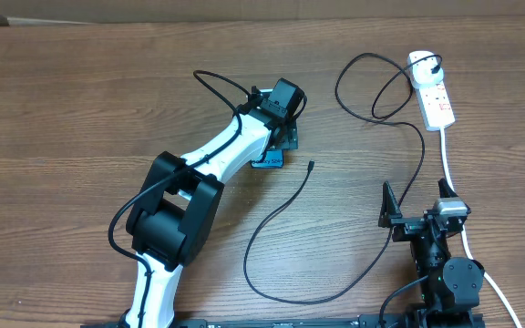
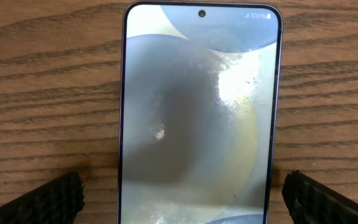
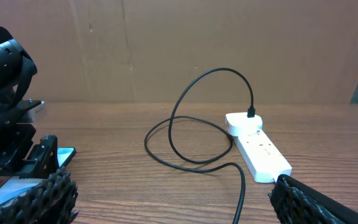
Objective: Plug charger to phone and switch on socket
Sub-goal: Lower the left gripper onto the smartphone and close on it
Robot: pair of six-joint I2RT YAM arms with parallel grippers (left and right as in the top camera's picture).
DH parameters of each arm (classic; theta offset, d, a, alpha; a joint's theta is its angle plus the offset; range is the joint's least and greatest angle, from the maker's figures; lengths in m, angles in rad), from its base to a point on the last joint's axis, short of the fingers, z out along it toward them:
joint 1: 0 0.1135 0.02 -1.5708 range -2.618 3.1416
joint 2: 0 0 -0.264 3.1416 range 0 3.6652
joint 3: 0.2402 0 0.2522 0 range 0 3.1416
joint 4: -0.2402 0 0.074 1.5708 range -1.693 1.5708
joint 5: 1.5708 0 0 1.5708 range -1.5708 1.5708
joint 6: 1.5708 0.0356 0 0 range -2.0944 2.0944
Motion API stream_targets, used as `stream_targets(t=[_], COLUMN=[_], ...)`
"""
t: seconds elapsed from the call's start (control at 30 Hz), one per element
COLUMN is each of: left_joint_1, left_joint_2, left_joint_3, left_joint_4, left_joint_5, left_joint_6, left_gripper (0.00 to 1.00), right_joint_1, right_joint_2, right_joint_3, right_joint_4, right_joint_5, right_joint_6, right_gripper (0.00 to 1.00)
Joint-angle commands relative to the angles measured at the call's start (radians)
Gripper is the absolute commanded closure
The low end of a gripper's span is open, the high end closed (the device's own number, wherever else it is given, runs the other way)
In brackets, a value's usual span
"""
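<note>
Phone [image 2: 197,112] flat on wood-grain table [image 1: 62,91], plain brown wall [image 3: 166,43] behind

**Charger in the strip, loose end short of the phone**

The phone [image 2: 201,112] lies flat with its pale blue-grey screen lit. The black charger [image 1: 424,144] has its plug [image 3: 252,113] seated in the end of the white socket [image 1: 434,91]. Its cable loops widely, and the connector tip [image 1: 311,165] lies free near the phone, not touching it.

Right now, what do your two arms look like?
My left arm is white with chunky black joints and a looping black cable. My right arm is mostly black. My left tool and right tool both have bumpy black fingers.
</note>
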Motion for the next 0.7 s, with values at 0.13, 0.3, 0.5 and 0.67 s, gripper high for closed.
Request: stream_targets(t=[0.13,0.3,0.5,0.67], left_joint_1=[-0.007,-0.007,-0.007,-0.007], left_joint_2=[0.026,0.026,0.026,0.033], left_joint_3=[0.018,0.018,0.012,0.012], left_joint_4=[0.011,0.010,0.011,0.015], left_joint_5=[0.000,-0.002,-0.003,-0.003], left_joint_6=[0.009,0.009,-0.029,-0.029], left_gripper=[0.00,0.00,0.02,0.00], right_joint_1=[0.005,0.005,0.005,0.005], right_joint_2=[-0.008,-0.008,-0.008,-0.008], right_joint_3=[-0.011,-0.011,-0.011,-0.011], right_joint_4=[0.006,0.006,0.006,0.006], right_joint_5=[0.003,0.003,0.003,0.003], right_joint_6=[0.002,0.002,0.002,0.002], right_gripper=[0.00,0.00,0.00,0.00])
